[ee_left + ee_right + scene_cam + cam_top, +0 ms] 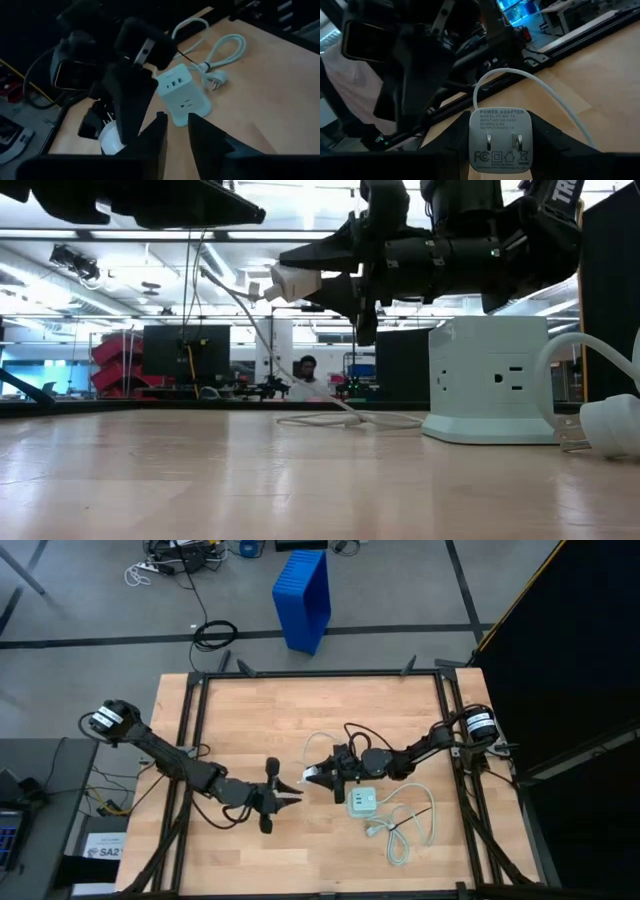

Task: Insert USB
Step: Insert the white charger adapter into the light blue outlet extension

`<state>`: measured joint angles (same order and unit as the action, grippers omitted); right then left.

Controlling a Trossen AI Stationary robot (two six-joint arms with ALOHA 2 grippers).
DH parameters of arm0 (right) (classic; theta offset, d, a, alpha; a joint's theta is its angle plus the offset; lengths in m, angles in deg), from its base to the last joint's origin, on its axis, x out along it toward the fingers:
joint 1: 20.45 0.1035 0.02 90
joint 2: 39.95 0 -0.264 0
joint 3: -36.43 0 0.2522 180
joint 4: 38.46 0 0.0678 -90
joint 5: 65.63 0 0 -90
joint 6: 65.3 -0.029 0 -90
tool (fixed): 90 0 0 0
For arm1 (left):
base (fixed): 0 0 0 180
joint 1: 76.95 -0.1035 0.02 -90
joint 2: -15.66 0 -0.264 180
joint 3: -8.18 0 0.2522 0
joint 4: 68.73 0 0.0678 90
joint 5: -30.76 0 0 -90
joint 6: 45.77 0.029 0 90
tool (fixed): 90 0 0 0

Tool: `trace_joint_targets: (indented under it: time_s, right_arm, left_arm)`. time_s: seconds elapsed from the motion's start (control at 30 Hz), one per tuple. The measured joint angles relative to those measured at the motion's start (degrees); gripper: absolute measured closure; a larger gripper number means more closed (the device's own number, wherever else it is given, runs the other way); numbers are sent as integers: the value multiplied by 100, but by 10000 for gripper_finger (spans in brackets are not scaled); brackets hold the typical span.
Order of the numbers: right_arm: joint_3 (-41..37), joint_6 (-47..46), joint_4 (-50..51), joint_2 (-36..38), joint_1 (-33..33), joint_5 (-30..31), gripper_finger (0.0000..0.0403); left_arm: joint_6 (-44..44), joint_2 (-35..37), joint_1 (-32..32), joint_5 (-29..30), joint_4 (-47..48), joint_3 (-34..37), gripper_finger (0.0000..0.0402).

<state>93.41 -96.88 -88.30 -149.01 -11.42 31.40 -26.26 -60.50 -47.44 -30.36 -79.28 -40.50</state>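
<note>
Nearest the low camera, at the 3 o'clock edge of that view, lay the grey plug [610,425] of a thick white bundled cord [400,835], resting on the wooden table [250,710]. Just beside it, toward 9 o'clock, stood a pale boxy charger block [362,803], upright, with 2 socket faces turned to the low camera.

Seen from above, the right gripper [310,776] hung near the table's middle, with the block at about 4 o'clock from it. Its 2 fingers were closed on a small white wall adapter [501,142], gripped by its sides with the 2 metal prongs facing that arm's own wrist camera. In the low view the adapter sat well clear of the tabletop.

The USB [512,71], a thin white cable, arched away from behind the adapter and trailed down onto the wood at about 12 o'clock of the right gripper. Its plug end was hidden behind the adapter, so I could not tell whether it was seated.

At about 8 o'clock from the right gripper, close to it and tip to tip, was the left gripper [292,796]. Its fingers stood a narrow gap apart with nothing between them.

Beyond the table's 12 o'clock edge, a blue crate [303,595] sat on the floor.
</note>
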Motion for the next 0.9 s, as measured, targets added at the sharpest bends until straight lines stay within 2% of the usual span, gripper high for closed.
trace_joint_targets:
  time_s: [0.13, 0.3, 0.37, 0.9]
  right_arm:
    - [-6, -32, 246, -4, 5, -8, 291]
    - [-4, -32, 208, -4, 23, 60, 291]
    - [-4, -35, 199, -4, 26, 76, 291]
    - [-4, 20, -352, -4, 111, 31, 290]
  left_arm:
    - [627, 0, 242, 127, -395, 0, 284]
    - [968, 4, 462, 1393, -689, -4, 253]
    - [860, 4, 469, 1656, -530, -4, 245]
    - [605, 4, 117, 1702, -308, -1, 180]
